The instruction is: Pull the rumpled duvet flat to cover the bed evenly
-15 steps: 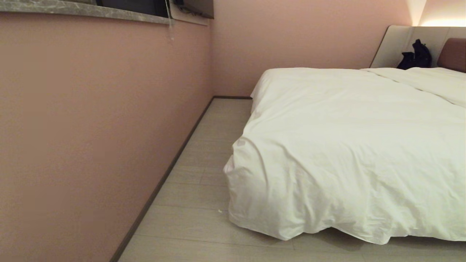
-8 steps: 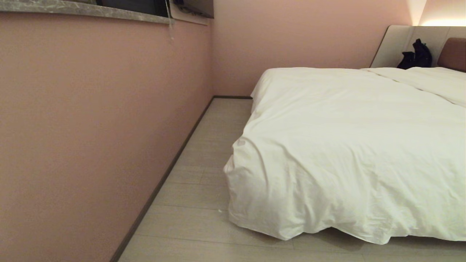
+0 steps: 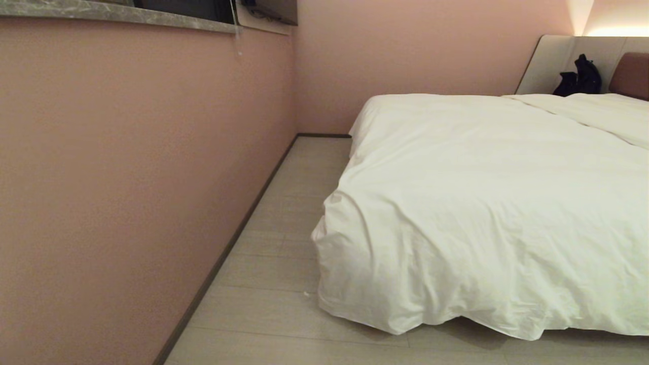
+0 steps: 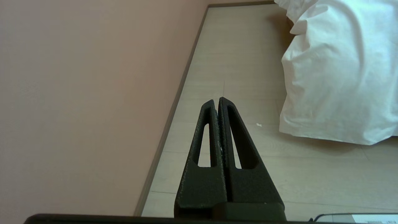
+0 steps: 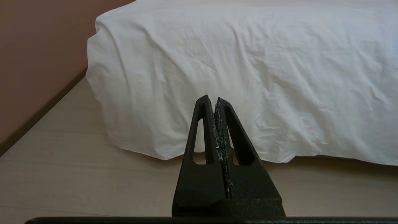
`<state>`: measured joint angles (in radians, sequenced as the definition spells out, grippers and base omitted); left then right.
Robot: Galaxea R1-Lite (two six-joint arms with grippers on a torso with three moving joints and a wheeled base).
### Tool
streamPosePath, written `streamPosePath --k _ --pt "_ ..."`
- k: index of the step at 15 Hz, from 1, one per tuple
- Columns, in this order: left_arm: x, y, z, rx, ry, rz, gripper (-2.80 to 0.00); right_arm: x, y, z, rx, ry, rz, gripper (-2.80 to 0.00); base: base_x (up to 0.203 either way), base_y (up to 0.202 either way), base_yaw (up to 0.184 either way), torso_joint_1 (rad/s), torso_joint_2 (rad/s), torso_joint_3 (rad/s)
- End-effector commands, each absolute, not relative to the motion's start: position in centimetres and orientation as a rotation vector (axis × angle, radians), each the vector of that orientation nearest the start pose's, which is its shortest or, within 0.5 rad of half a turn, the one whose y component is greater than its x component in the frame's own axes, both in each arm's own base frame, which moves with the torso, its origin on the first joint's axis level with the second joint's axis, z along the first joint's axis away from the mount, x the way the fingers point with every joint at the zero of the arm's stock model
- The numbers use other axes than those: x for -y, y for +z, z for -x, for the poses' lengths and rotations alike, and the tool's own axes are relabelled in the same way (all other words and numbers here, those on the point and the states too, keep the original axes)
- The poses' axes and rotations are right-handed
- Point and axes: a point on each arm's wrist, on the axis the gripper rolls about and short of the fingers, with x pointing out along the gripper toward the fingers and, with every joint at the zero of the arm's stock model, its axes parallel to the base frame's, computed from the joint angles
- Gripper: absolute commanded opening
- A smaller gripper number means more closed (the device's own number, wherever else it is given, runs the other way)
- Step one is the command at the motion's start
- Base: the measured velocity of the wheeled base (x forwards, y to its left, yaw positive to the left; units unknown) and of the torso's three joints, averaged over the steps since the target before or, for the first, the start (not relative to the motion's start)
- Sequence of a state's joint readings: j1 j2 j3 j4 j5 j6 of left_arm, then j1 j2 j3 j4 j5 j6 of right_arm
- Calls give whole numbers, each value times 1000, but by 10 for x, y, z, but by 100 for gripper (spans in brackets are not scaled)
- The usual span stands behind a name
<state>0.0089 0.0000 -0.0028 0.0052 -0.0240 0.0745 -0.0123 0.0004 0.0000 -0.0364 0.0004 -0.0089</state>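
Nothing has changed over the last second: duvet (image 3: 487,203) lies spread over the bed (image 3: 552,63), draping past the foot corner. Left gripper (image 4: 217,101) and right gripper (image 5: 211,99) closed, empty, parked off the fabric. Task looks finished.

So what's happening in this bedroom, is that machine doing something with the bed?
Nothing is being handled right now. The puffy white duvet lies spread over the wide low bed, hanging down over its foot end and near corner to the pale wood floor, with soft wrinkles. The robot's left gripper is shut over the floor beside the pink wall; the right gripper is shut too, pointing at the duvet's hanging edge, touching nothing.
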Motion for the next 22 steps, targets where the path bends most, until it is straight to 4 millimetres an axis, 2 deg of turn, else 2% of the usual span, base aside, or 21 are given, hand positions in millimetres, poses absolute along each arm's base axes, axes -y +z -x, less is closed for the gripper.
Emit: streamPosePath --k 1,13,22 --pt "1 76 23 -1 -15 -75 -280 0 79 23 37 -11 9 -280 0 0 0 0 0 0" --pt "1 76 23 2 -11 -51 -280 0 79 23 37 -11 9 -280 -185 0 2 1 3 1" --pt "1 76 23 2 -9 -42 -280 0 79 23 37 -11 9 -280 -10 0 -1 0 0 1"
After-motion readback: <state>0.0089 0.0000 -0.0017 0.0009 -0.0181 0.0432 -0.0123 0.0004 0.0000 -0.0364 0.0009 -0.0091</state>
